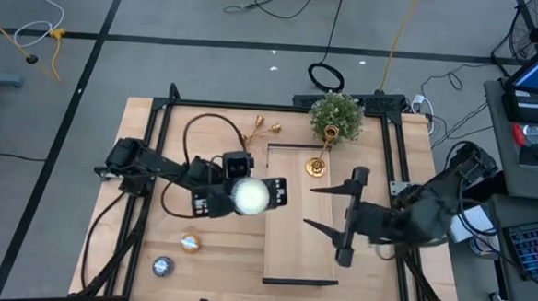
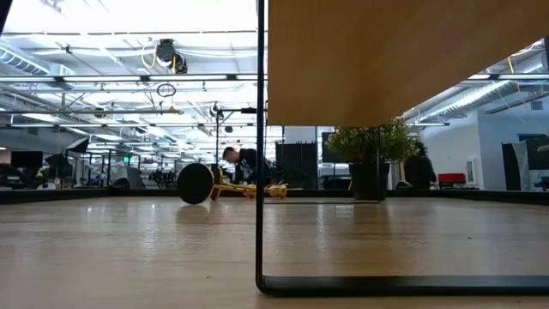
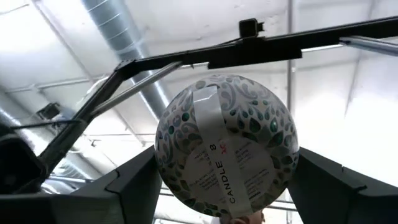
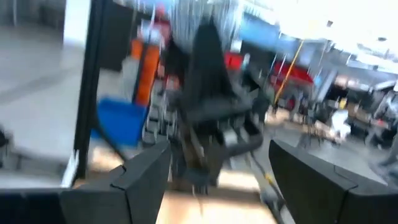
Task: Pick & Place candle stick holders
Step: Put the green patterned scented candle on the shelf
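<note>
High view – left gripper point(image 1: 251, 195): mid-table, pinching a round pale candle tin point(image 1: 249, 196) (not a holder at all, a rounded ball w/ patterned sides).
High view – right gripper point(image 1: 326, 207): over the raised shelf point(image 1: 287, 253), fingers spread wide, nothing between them.
High view – holders: one gold candle stick holder point(image 1: 317, 163) stands upright on the shelf just beyond the right gripper, near the potted plant point(image 1: 335, 116); two more gold holders point(image 1: 265, 128) lie tipped over on the table point(image 1: 159, 136) farther out from the left gripper.
High view – other candles: two small tealights point(image 1: 190, 243) on the table behind the left gripper, toward the near edge.
Low view – shelf underside fills the top; the two fallen holders point(image 2: 254, 190) show far back on the table, w/ the plant to one side. Neither gripper seen here.
Left wrist view – the tin point(image 3: 226, 142) is clamped between the fingers point(image 3: 129, 186), label facing the camera (reads "CANDLE").
Right wrist view – blurred; fingers point(image 4: 140, 177) apart, empty.
Step (my read): one holder placed, two left; left arm is busy w/ the tin.
Next move calls for: bringing the right gripper in to the tin held up by the left, for a handover.
</note>
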`<action>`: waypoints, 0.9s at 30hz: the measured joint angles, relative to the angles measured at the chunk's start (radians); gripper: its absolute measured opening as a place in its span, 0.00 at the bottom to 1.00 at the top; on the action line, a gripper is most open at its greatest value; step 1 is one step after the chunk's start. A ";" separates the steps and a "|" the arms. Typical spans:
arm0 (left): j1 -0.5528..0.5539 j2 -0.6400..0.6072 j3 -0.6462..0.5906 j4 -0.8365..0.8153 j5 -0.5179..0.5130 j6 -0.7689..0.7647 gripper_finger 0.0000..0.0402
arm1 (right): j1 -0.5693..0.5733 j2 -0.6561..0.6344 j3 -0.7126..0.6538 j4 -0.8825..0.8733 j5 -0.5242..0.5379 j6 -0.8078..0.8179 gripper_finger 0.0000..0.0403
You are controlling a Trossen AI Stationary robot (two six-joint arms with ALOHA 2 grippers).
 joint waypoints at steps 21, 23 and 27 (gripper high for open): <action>-0.013 0.013 0.135 -0.133 -0.089 -0.118 0.72 | -0.165 0.037 -0.001 0.301 -0.489 -0.082 0.62; -0.009 0.013 0.148 -0.148 -0.076 -0.112 0.72 | -0.196 0.063 -0.001 0.354 -0.517 -0.067 0.62; -0.006 0.013 0.153 -0.144 -0.064 -0.111 0.72 | -0.221 0.100 -0.002 0.457 -0.566 -0.075 0.62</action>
